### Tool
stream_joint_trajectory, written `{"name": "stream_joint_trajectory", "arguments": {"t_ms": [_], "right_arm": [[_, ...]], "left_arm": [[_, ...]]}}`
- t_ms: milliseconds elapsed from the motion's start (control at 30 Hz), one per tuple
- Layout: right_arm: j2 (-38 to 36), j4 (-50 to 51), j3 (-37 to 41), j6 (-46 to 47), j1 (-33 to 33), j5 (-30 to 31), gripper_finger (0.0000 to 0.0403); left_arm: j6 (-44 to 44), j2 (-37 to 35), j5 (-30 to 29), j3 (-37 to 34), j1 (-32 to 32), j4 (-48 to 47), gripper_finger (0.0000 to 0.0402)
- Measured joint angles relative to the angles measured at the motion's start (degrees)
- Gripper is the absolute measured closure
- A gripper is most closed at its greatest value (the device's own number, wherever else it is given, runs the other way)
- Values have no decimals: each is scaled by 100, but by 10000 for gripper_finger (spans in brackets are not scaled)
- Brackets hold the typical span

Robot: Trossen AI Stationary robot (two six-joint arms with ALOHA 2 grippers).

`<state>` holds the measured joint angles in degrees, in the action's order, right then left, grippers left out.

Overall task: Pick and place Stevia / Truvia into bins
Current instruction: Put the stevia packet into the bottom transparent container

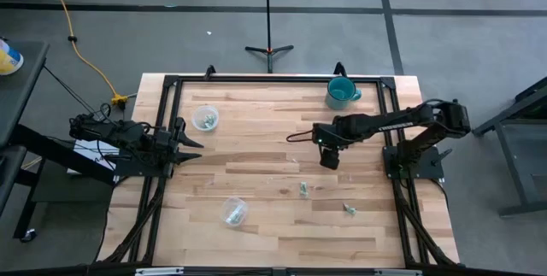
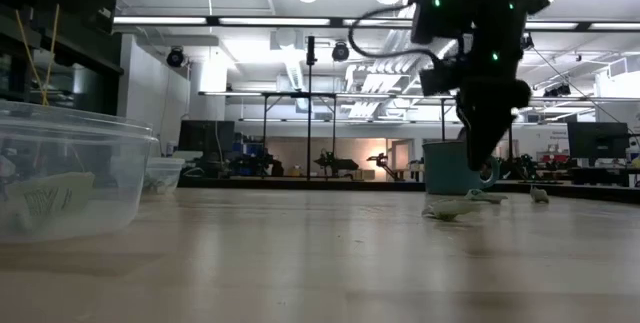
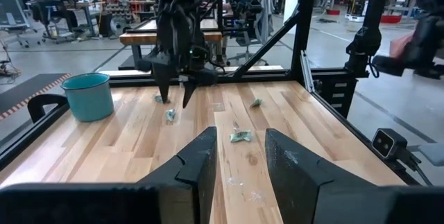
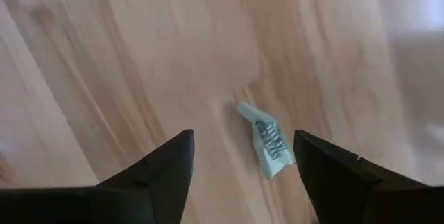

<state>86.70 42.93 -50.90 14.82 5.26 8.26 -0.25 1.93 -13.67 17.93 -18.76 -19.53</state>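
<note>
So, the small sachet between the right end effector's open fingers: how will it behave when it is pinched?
The sachet looks thin and creased, so it probably bends rather than staying stiff. It lies flat on the wooden table, so the right end effector may slide it before lifting. It likely weighs almost nothing.

The table [image 1: 256,161] is pale planked wood with a smooth, faintly glossy finish. Between the right arm's matt black plastic-looking jaws lies a creased pale green-and-white paper sachet [image 4: 267,141]. The round clear plastic cups [image 1: 205,118] are glossy and see-through.
</note>
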Motion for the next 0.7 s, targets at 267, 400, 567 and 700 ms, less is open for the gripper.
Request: {"name": "stream_joint_trajectory", "arguments": {"t_ms": [267, 400, 567, 700], "right_arm": [[0, -656, 564, -552, 419, -26, 196], [0, -948, 832, -738, 597, -294, 206], [0, -942, 976, -721, 642, -363, 219], [0, -1048, 980, -695, 636, -416, 259]], "left_arm": [[-2, 0, 0, -2, -1, -9, 245], [-2, 0, 0, -2, 0, -11, 245], [-2, 0, 0, -2, 0, -13, 245], [-2, 0, 0, -2, -2, -15, 245]]}}
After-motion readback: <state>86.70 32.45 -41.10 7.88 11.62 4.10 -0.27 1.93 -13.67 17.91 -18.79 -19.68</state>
